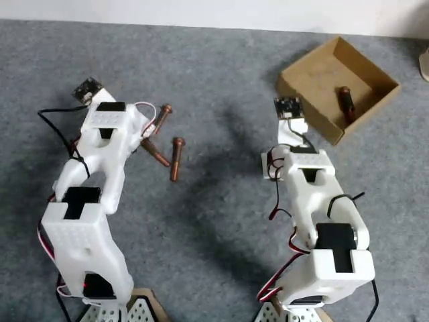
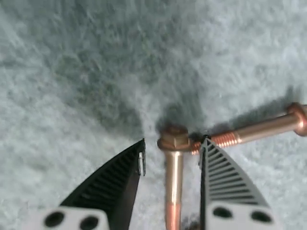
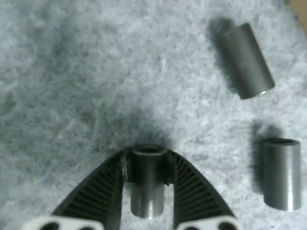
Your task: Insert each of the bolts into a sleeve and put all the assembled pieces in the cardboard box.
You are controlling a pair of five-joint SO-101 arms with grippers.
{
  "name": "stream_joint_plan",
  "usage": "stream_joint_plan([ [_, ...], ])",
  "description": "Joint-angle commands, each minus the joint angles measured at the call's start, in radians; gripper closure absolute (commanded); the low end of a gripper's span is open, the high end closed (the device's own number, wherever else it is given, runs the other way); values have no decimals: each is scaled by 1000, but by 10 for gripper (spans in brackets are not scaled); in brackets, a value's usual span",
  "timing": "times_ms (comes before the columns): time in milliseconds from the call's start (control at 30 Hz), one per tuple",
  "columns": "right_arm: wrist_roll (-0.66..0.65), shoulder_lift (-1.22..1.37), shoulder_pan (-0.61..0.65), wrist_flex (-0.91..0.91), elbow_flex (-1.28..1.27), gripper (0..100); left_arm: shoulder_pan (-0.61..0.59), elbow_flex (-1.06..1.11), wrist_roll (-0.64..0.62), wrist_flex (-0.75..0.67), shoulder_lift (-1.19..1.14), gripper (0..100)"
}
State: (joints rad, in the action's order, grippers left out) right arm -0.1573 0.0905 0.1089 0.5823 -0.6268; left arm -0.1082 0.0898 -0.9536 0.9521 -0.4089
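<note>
My left gripper (image 2: 172,154) is open and straddles a copper bolt (image 2: 173,167) lying on the grey carpet, its hex head just beyond the fingertips (image 2: 207,152). A second bolt (image 2: 261,128) lies crosswise, with its threaded end against one finger. In the high view, three bolts (image 1: 176,159) lie beside the left arm (image 1: 107,144). My right gripper (image 3: 147,165) is shut on a dark sleeve (image 3: 146,184) that lies between its fingers. Two more sleeves (image 3: 245,60) (image 3: 280,173) lie close by. The cardboard box (image 1: 301,80) stands at the back right and holds one assembled piece (image 1: 346,102).
The right arm (image 1: 315,194) stands just in front of the box and covers the sleeves from above. Grey carpet stretches between the two arms. A pale object (image 1: 423,66) pokes in at the right edge beyond the box.
</note>
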Motion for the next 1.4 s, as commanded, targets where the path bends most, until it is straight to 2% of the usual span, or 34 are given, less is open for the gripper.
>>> stream_joint_plan([
  [0,-12,-21,35,-5,-12,995,-4,-12,-9,-28,-44,808],
  [133,-12,-21,35,-5,-12,995,10,-65,-9,-28,-96,808],
  [433,-12,-19,35,-5,-10,995,93,-160,-5,193,-102,808],
  [600,-12,-18,35,-5,-8,995,120,-170,-9,262,-102,808],
  [1000,-14,-18,31,-5,-8,995,122,-170,-49,267,-110,808],
  [1367,-14,-18,33,-5,-8,995,68,-168,-52,267,-110,808],
])
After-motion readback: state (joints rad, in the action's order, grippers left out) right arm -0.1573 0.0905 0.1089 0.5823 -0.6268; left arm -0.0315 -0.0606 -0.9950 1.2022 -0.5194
